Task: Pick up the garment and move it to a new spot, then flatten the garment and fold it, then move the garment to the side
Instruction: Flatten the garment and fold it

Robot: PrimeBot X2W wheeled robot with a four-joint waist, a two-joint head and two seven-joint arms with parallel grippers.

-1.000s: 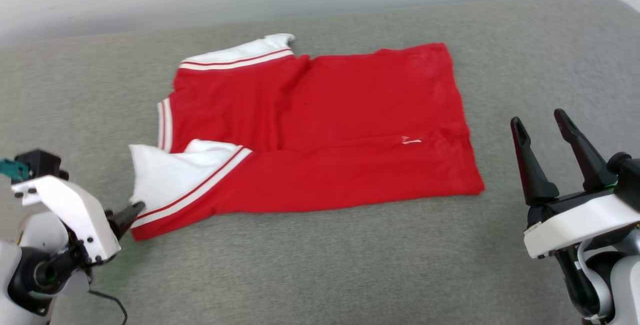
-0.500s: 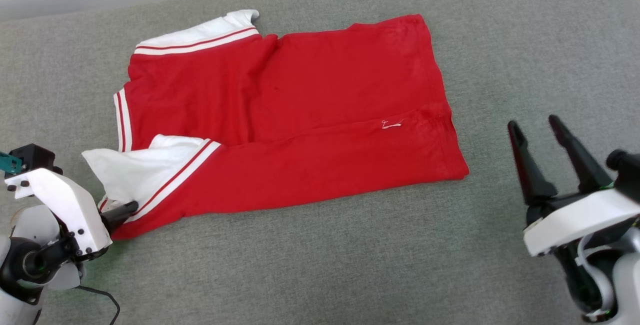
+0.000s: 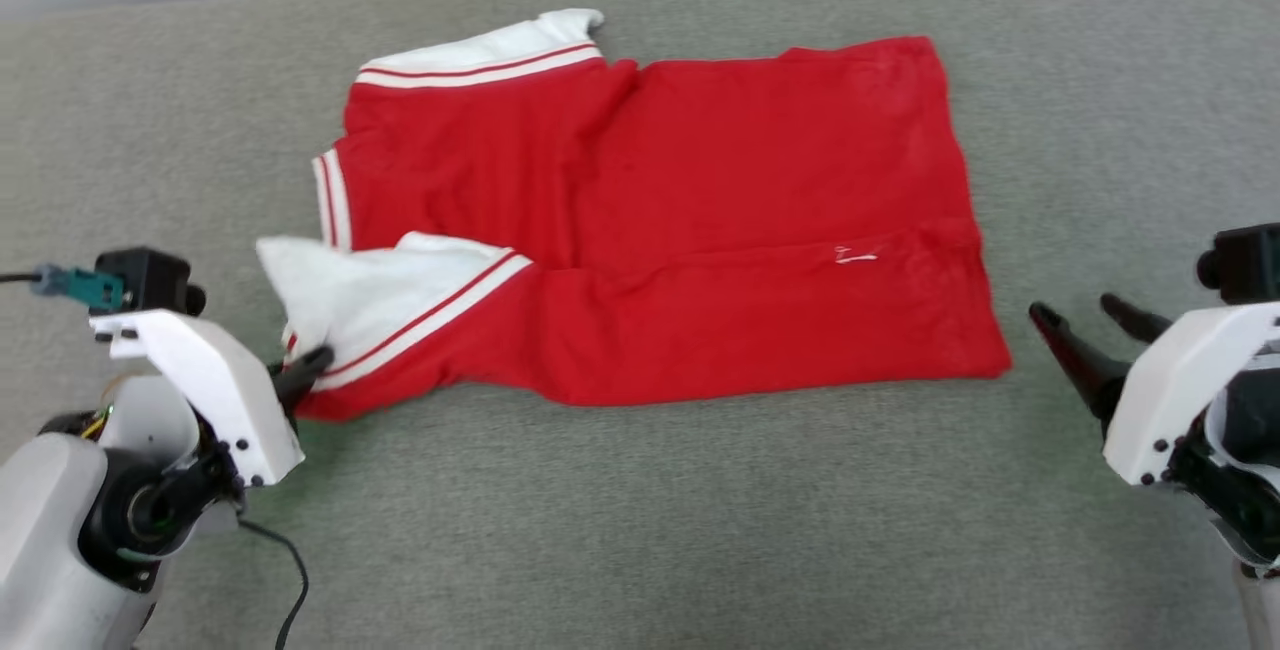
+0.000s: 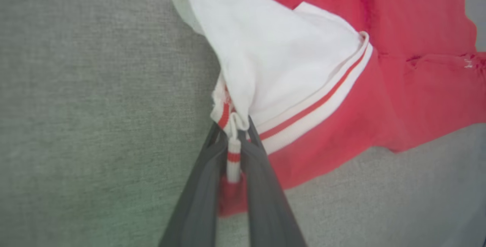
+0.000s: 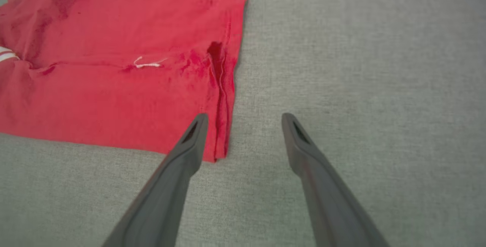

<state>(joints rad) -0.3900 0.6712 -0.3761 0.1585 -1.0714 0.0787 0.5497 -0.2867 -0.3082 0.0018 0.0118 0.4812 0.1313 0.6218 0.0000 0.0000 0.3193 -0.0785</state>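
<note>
The garment lies spread, partly folded over, toward the far middle of the grey cushion; the left gripper is clamped on the striped cuff of the near white sleeve at the garment's left end; the right gripper hovers, fingers apart, just beside the near right hem corner.

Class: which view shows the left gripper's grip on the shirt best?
The left wrist view: the left gripper pinches the garment's striped trim up close. The head view shows it small, partly behind its wrist; the right wrist view shows the garment's right hem.
</note>
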